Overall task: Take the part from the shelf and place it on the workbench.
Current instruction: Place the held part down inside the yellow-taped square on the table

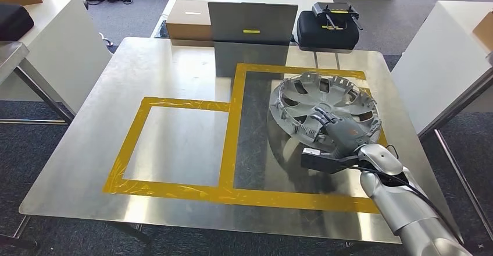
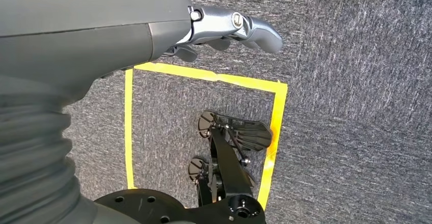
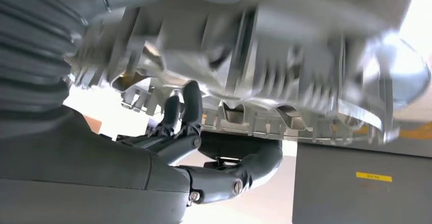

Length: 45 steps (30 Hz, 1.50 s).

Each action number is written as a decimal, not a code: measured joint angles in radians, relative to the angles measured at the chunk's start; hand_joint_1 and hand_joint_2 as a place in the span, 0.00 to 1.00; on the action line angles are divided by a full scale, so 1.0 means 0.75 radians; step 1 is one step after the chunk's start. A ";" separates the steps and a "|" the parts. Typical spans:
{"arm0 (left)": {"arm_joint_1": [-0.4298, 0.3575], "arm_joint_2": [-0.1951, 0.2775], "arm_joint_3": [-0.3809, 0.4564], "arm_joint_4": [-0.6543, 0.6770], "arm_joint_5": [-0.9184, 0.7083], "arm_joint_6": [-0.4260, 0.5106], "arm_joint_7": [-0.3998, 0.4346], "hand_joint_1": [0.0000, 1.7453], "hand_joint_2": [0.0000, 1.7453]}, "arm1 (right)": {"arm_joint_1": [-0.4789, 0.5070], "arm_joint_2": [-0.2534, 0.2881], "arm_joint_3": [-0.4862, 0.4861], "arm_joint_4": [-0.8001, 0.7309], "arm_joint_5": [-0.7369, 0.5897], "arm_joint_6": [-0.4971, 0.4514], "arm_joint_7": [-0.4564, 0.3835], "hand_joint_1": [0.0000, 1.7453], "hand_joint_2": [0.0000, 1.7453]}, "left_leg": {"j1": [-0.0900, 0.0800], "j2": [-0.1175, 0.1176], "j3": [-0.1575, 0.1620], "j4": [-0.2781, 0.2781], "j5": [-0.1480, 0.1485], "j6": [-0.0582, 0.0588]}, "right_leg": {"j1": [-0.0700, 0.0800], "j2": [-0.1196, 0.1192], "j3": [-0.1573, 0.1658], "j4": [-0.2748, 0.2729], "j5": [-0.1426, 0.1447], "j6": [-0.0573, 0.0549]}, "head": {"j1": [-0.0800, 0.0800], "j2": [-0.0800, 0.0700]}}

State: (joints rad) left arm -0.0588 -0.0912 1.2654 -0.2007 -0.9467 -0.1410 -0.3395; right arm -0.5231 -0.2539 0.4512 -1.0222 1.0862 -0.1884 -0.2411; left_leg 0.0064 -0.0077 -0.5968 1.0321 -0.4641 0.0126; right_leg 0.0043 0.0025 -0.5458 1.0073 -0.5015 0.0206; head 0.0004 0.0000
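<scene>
The part is a grey plastic wheel cover (image 1: 325,102) lying inner side up on the steel workbench (image 1: 174,75), inside the right-hand yellow tape outline (image 1: 290,198). My right hand (image 1: 340,132) grips its near rim, fingers over the ribs. From the right wrist, the ribbed cover (image 3: 265,46) sits over the right hand (image 3: 204,152), dark fingers reaching into the ribs and the thumb curving beneath the rim. My left hand (image 2: 224,28) hangs above the grey carpet and holds nothing, its fingers loosely apart.
A second, smaller yellow tape rectangle (image 1: 174,145) marks the bench's left half. At the bench's far edge stand a grey upright panel (image 1: 253,22), a cardboard box (image 1: 187,18) and a black case (image 1: 328,29). White tables (image 1: 52,46) flank both sides.
</scene>
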 joint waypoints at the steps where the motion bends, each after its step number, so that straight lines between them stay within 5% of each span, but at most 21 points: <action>1: 0.000 0.000 0.000 0.000 -0.001 0.002 0.000 0.00 0.00 | -0.001 0.004 0.002 0.005 -0.004 0.002 -0.003 0.00 0.00 | 0.000 0.000 0.000 0.000 0.000 0.000 | 0.000 0.000 0.000 0.000 0.000 0.000 | 0.000 0.000; 11: -0.001 0.000 -0.001 0.000 -0.019 0.004 0.010 0.00 0.00 | -0.005 0.027 0.000 0.064 -0.199 0.060 -0.153 0.00 0.00 | 0.000 0.000 0.000 0.000 0.000 0.000 | 0.000 0.000 0.000 0.000 0.000 0.000 | 0.000 0.000; 18: 0.000 0.000 -0.001 0.000 -0.001 0.004 0.013 0.00 0.00 | 0.010 0.037 -0.105 0.057 -0.606 0.100 -0.386 0.00 0.00 | 0.000 0.000 0.000 0.000 0.000 0.000 | 0.000 0.000 0.000 0.000 0.000 0.000 | 0.000 0.000; 24: 0.004 -0.001 0.002 0.000 0.035 0.006 0.003 0.00 0.00 | 0.147 0.038 -0.310 -0.267 -0.903 0.059 -0.463 0.00 0.00 | 0.000 -0.001 0.000 0.000 0.000 0.000 | 0.000 -0.001 0.000 0.000 -0.001 -0.001 | 0.000 0.000; 31: 0.004 -0.005 0.016 0.000 0.057 0.017 -0.003 0.00 0.00 | 0.374 0.046 -0.493 -0.738 -1.022 0.040 -0.564 0.00 0.00 | 0.000 -0.001 0.000 0.000 -0.002 -0.001 | 0.000 -0.001 0.000 0.000 -0.003 -0.002 | 0.000 0.000; 36: 0.000 -0.010 0.026 0.000 0.069 0.028 -0.003 0.00 0.00 | 0.485 0.067 -0.565 -0.996 -1.065 0.062 -0.607 0.00 0.00 | 0.001 0.003 0.009 -0.016 0.007 0.019 | -0.006 0.000 0.000 0.008 -0.005 0.014 | -0.001 0.000; 38: -0.002 -0.013 0.031 0.000 0.072 0.032 0.001 0.00 0.00 | 0.523 0.069 -0.584 -1.075 -1.080 0.074 -0.611 0.00 0.00 | 0.011 0.007 0.016 -0.034 0.020 0.025 | -0.006 0.000 -0.035 0.095 -0.067 0.022 | 0.004 0.000; 41: -0.003 -0.014 0.037 0.000 0.072 0.036 0.008 0.00 0.00 | 0.576 0.070 -0.598 -1.160 -1.079 0.080 -0.612 0.00 0.00 | 0.014 0.010 0.008 -0.034 0.025 0.023 | -0.020 0.001 -0.137 0.328 -0.192 0.035 | 0.009 0.000; 43: -0.004 -0.015 0.040 0.000 0.072 0.037 0.012 0.00 0.00 | 0.604 0.070 -0.600 -1.199 -1.067 0.077 -0.612 0.00 0.00 | 0.021 0.011 -0.001 -0.029 0.029 0.014 | -0.033 0.000 -0.134 0.341 -0.172 0.047 | 0.009 0.000; 45: -0.006 -0.016 0.043 0.000 0.072 0.037 0.014 0.00 0.00 | 0.619 0.070 -0.600 -1.228 -1.059 0.072 -0.612 0.00 0.00 | 0.032 0.011 -0.014 -0.016 0.033 -0.003 | -0.049 -0.003 -0.039 0.166 -0.092 0.064 | 0.010 0.000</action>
State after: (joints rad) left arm -0.0631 -0.1035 1.2973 -0.2009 -0.8930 -0.1129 -0.3292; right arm -0.0585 -0.2010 0.0010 -1.9429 0.2920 -0.1344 -0.6998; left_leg 0.0306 0.0008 -0.6076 1.0203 -0.4397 0.0104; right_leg -0.0322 0.0003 -0.5751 1.1314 -0.5707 0.0688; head 0.0077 0.0000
